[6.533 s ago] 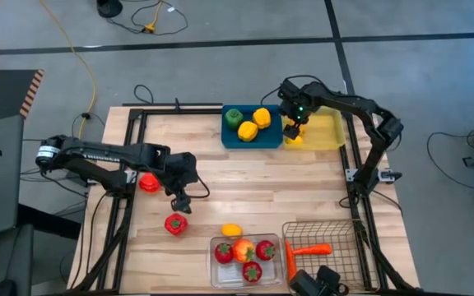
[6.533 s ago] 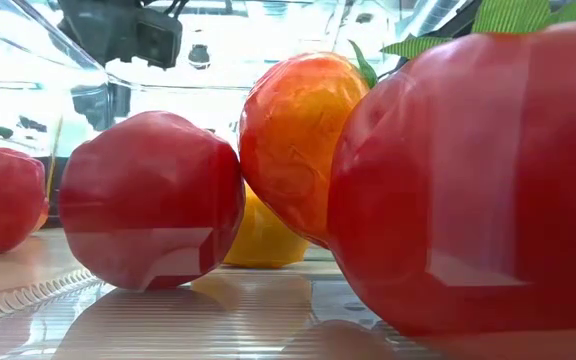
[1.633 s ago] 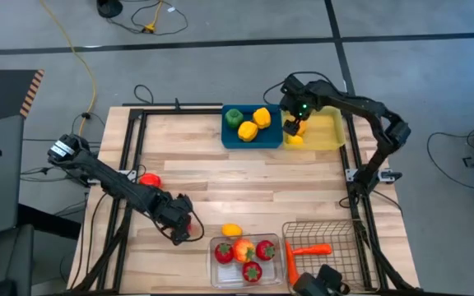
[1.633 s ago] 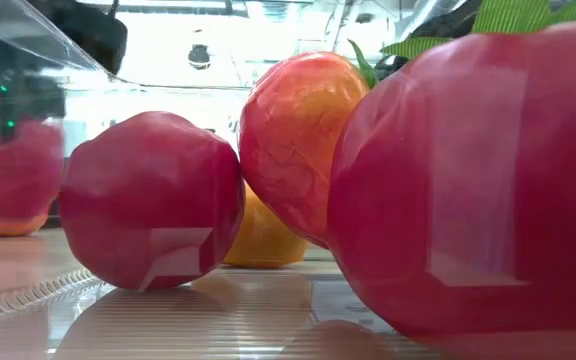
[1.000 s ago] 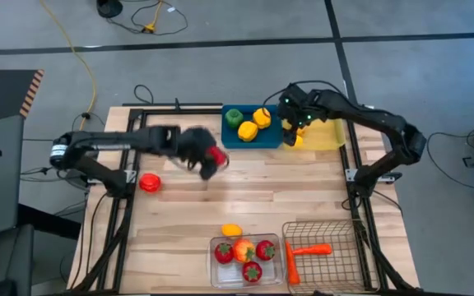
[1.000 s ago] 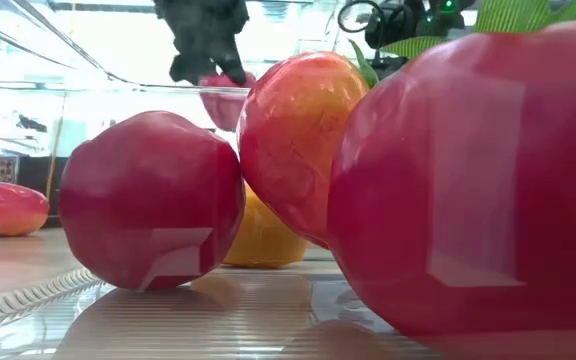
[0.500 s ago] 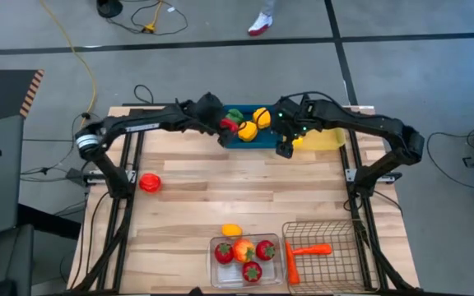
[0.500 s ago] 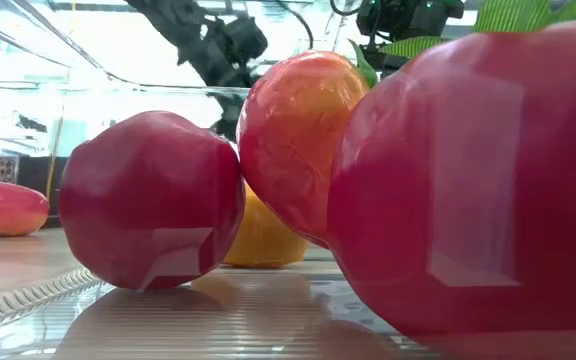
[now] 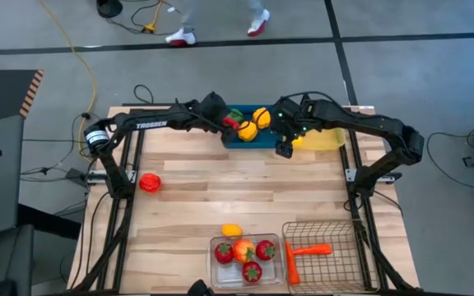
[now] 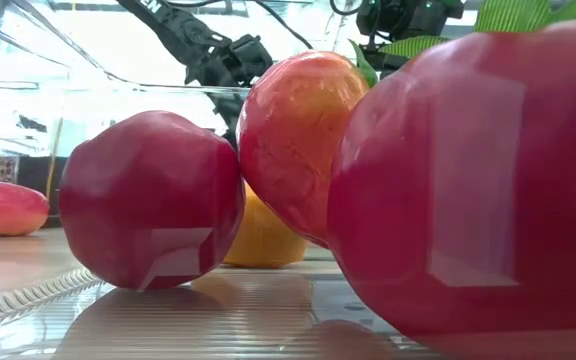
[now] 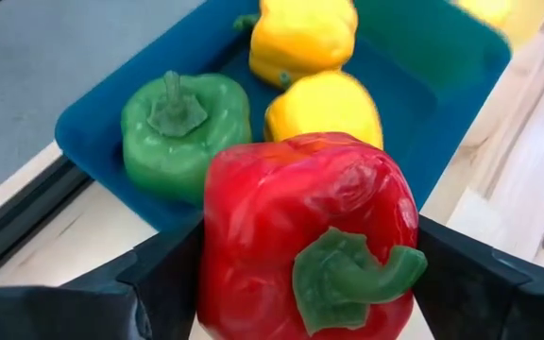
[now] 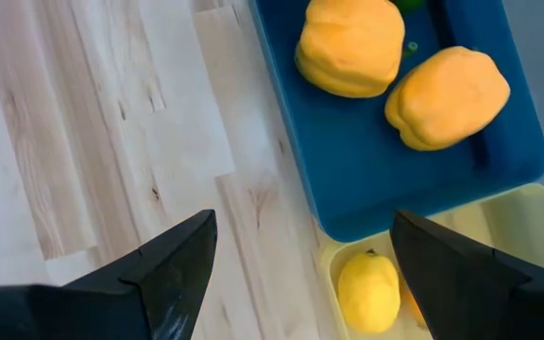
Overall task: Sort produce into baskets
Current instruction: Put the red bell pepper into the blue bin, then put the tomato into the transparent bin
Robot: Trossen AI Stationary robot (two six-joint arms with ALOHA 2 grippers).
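Note:
My left gripper is shut on a red pepper at the left edge of the blue tray. The tray holds a green pepper and two yellow peppers. My right gripper is open and empty above the bare wood by the tray's near right corner. A lemon lies in the yellow tray. My left gripper pinches the red pepper's two opposite sides between its two fingers. The fingers come from the table's left, slanting down. The pepper's green stem faces the wrist camera. The pepper hangs over the tray's left rim.
A clear bin with several red fruits stands at the near edge, and a small yellow fruit lies beside it. A wire basket holds a carrot. A red fruit lies at the table's left. A person's feet show beyond the far edge.
My left gripper has carried the red pepper toward the far edge and the right, up to the blue tray's left edge. My right gripper has gone from over the yellow tray toward the near edge and a little left.

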